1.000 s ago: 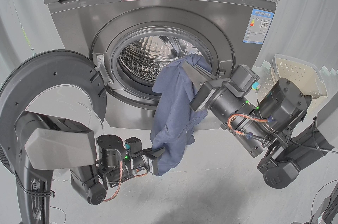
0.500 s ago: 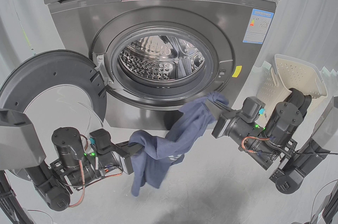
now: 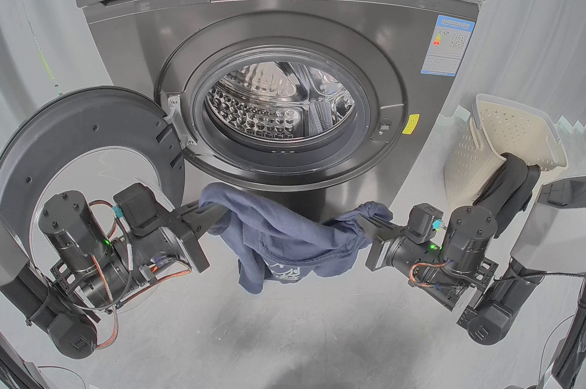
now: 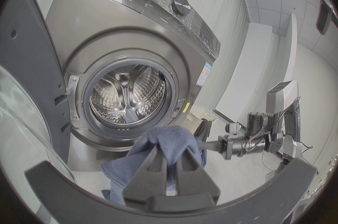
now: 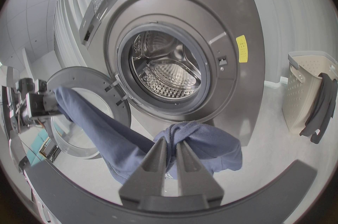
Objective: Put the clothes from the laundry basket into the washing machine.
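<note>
The left pincer [image 3: 204, 213] is closed on one end of the blue garment [image 3: 287, 237], in front of the open door [image 3: 91, 127]. A second ago it was lower and closer to the middle; now it has moved out to the left. The garment, which was up at the drum mouth [image 3: 281, 103], now hangs stretched between both arms, below the opening. The right pincer [image 3: 366, 225], closed on the other end, has come down and away from the drum. I judge the garment is being spread before loading; it is not yet inside. A dark garment [image 3: 510, 189] hangs over the laundry basket [image 3: 519, 127].
</note>
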